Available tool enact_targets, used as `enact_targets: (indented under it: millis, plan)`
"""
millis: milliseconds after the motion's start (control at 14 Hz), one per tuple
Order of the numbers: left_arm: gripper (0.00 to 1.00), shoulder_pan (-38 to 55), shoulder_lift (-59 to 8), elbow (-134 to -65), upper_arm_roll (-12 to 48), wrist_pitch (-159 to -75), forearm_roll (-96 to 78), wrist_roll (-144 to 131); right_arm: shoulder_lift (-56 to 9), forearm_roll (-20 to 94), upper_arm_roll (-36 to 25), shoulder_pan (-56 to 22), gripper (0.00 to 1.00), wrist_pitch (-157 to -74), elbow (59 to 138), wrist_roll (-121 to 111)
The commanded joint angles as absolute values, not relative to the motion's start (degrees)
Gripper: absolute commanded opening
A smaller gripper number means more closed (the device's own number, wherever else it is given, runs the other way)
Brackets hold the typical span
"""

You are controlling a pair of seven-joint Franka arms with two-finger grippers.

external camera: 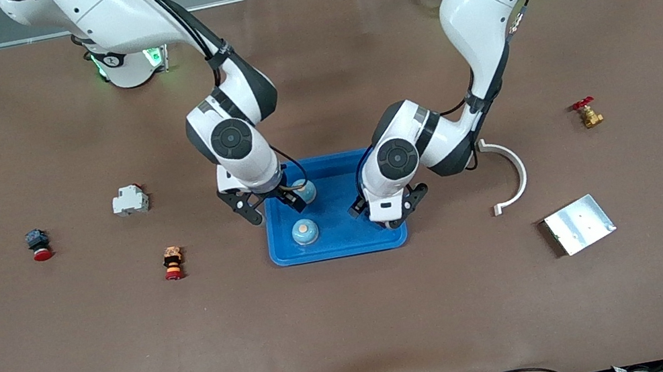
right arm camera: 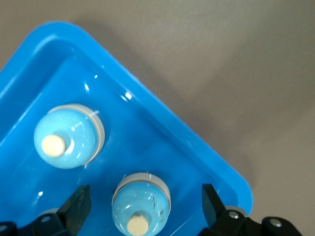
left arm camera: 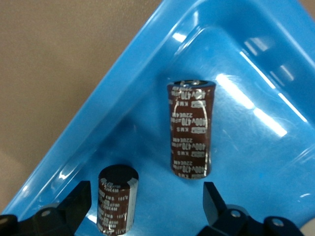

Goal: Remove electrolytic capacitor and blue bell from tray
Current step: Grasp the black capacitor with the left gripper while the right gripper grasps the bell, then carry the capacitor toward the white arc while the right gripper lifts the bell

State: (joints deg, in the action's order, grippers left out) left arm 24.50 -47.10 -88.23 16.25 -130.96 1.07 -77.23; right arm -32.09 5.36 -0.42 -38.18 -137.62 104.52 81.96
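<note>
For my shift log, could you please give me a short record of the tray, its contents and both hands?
tray: blue tray mid-table, upright
bells: two light blue bells standing in the tray, toward the right arm's end
capacitors: two dark capacitors lying in the tray, toward the left arm's end
right hand: right hand open, low over the tray, fingers either side of one bell
left hand: left hand open, low over the tray, above the shorter capacitor
loose parts: a white curved piece and a metal plate lie outside the tray
</note>
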Motion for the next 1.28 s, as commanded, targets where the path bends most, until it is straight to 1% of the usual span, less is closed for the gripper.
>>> enact_targets:
  millis: [0,285,356,428,570,642,855,927,1141,1212]
  plan:
    - [1.00,25.58,-47.72,-87.19,15.38,-131.22,2.46,-79.01,-33.92,4.83,-1.41,-40.16,1.00,-137.64,102.40,84.72]
    - [1.00,25.49,-47.64,-87.19,15.38,-131.22,2.46,-79.01,-35.24,4.83,-1.41,-40.52,1.00,-138.08,101.69,84.73]
    - [0.91,25.40,-47.55,-87.10,15.38,-131.22,2.46,-79.01,-35.77,4.83,-1.41,-40.69,1.00,-138.08,101.34,84.73]
    - [0.74,25.31,-47.55,-87.10,15.38,-131.22,2.46,-78.93,-36.29,4.75,-1.41,-41.22,1.00,-138.16,100.99,84.73]
    - [0.48,25.31,-47.46,-87.10,15.38,-131.22,2.37,-79.01,-37.35,4.05,-1.49,-41.40,1.00,-138.43,100.20,85.86]
    - [0.38,25.31,-47.55,-87.10,15.38,-131.22,2.37,-79.10,-37.88,3.43,-1.41,-41.40,1.00,-138.43,99.50,86.39]
    - [0.11,25.23,-47.55,-87.10,15.38,-131.22,2.46,-80.94,-38.76,2.37,-1.41,-41.84,1.00,-138.60,98.88,87.89]
    - [0.08,25.31,-47.46,-87.10,15.21,-131.22,2.46,-81.12,-38.76,2.37,-1.41,-41.84,1.00,-138.86,98.88,87.89]
    - [0.08,25.14,-47.02,-87.10,15.21,-131.13,2.46,-81.21,-38.76,2.37,-1.41,-41.84,1.00,-138.87,98.70,87.89]
    - [0.08,25.14,-46.50,-87.10,15.21,-130.61,2.63,-81.12,-38.76,2.20,-1.41,-41.84,0.98,-138.87,98.70,87.80]
